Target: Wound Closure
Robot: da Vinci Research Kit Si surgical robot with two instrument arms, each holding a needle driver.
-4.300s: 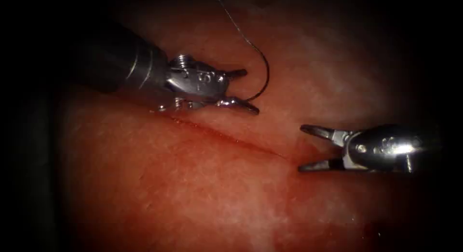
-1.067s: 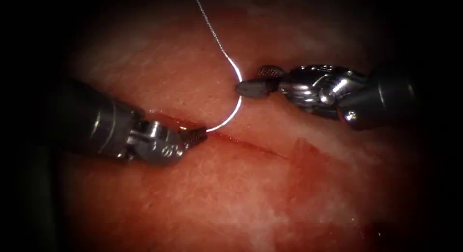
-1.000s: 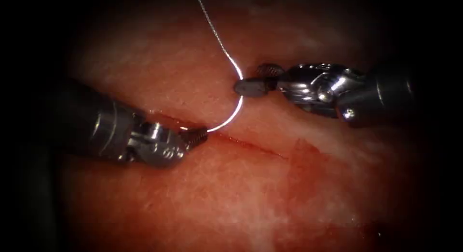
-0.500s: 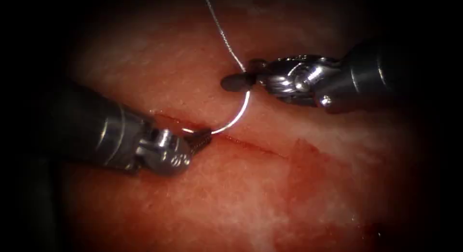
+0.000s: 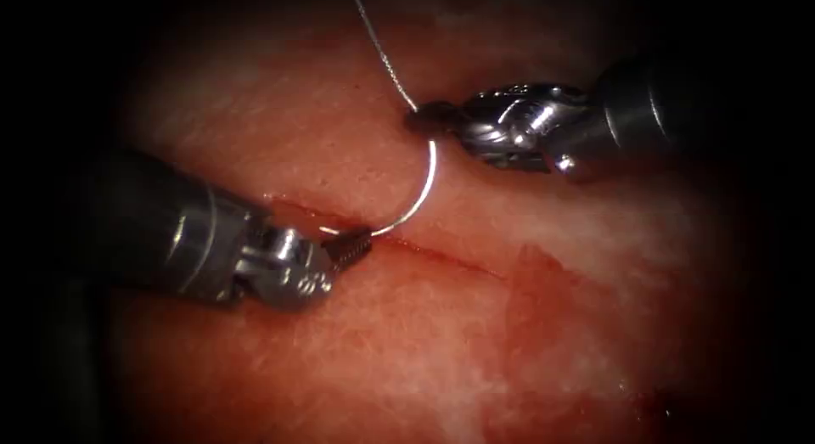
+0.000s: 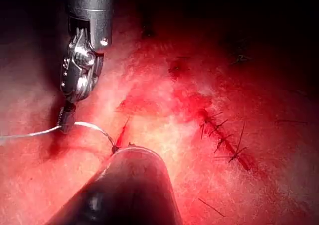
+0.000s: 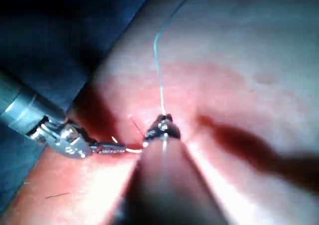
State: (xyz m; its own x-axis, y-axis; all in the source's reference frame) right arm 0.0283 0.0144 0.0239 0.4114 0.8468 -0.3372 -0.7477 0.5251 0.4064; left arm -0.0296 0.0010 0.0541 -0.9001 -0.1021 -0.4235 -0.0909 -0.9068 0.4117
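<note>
In the endoscope view the curved needle [image 5: 429, 177] arcs in full sight above the tissue [image 5: 365, 342], on the upper side of the cut [image 5: 441, 255]. My left tool [image 5: 350, 244] is shut on one end of the needle, beside the cut's middle. My right tool [image 5: 424, 118] is shut on the other end, where the thread [image 5: 382, 53] joins and runs up out of view. The left wrist view has the right tool [image 6: 66, 119] holding the needle [image 6: 94, 129]. In the right wrist view the right tool [image 7: 162, 126] grips it facing the left tool [image 7: 107, 148].
Red fluid [image 5: 543, 278] stains the tissue at the cut's right end. Several earlier stitches [image 6: 224, 141] with short dark thread ends line a closed stretch in the left wrist view. The left shaft [image 6: 129, 190] hides its own jaws there.
The right tool's jaws, open beside the needle's thread end a second ago, have shut on it and shifted slightly up. The left tool has kept its hold.
</note>
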